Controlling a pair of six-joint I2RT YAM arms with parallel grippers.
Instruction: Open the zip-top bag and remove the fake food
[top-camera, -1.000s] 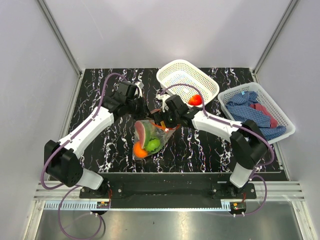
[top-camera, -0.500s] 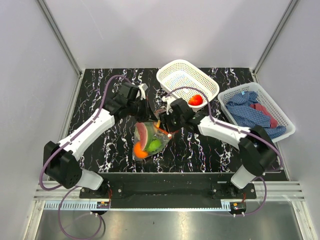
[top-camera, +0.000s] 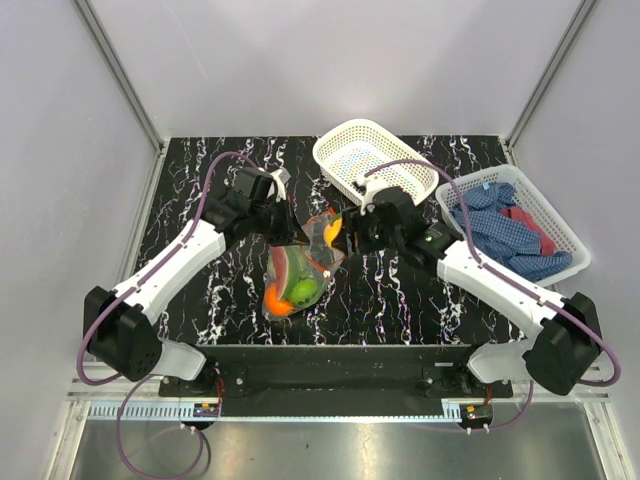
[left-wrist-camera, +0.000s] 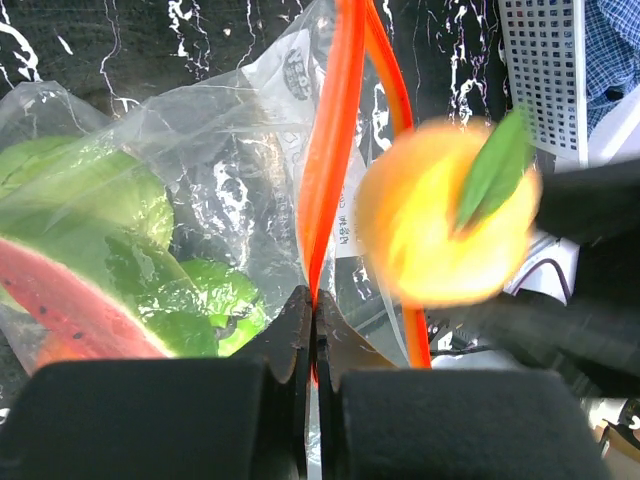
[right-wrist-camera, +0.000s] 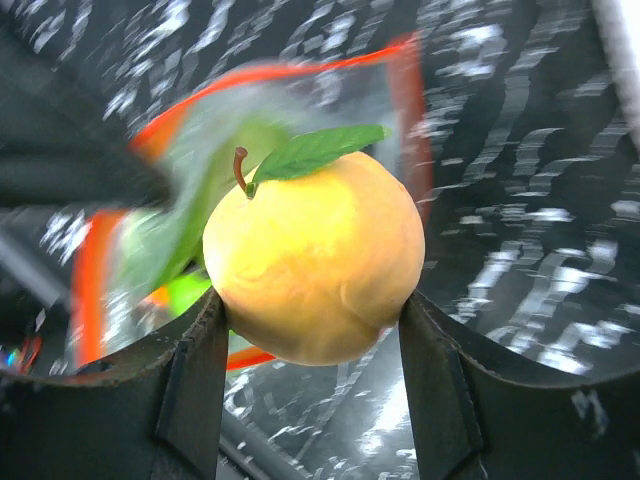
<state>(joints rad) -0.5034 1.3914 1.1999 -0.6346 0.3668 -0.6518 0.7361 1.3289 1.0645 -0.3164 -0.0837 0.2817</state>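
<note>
- Left gripper (top-camera: 288, 222): at the far left corner of the zip-top bag (top-camera: 297, 272). It is clenched on the orange-red zip strip (left-wrist-camera: 336, 130); the left wrist view shows the fingertips pressed together with the strip pinched between them.
- Zip-top bag: on the black marbled desk (top-camera: 400, 295), far edge lifted, mouth gaping.
- Inside the bag: watermelon slice (top-camera: 287, 264), green fruit (top-camera: 303, 290), and orange ball (top-camera: 276, 300) at the bag's near end.
- Orange fruit (right-wrist-camera: 315, 260), with green leaf and stem: just outside the bag's mouth, on its right side, off the desk.
- Right gripper (right-wrist-camera: 313, 315): just right of the bag's mouth, grasping the orange fruit, one finger on each flank. In the right wrist view the bag's red-rimmed mouth sits behind the fruit, blurred.
- White lattice basket (top-camera: 335, 142): beyond the bag and to its right.
- Second basket (top-camera: 560, 215): well right of the bag, holding blue and red cloths (top-camera: 500, 225).
</note>
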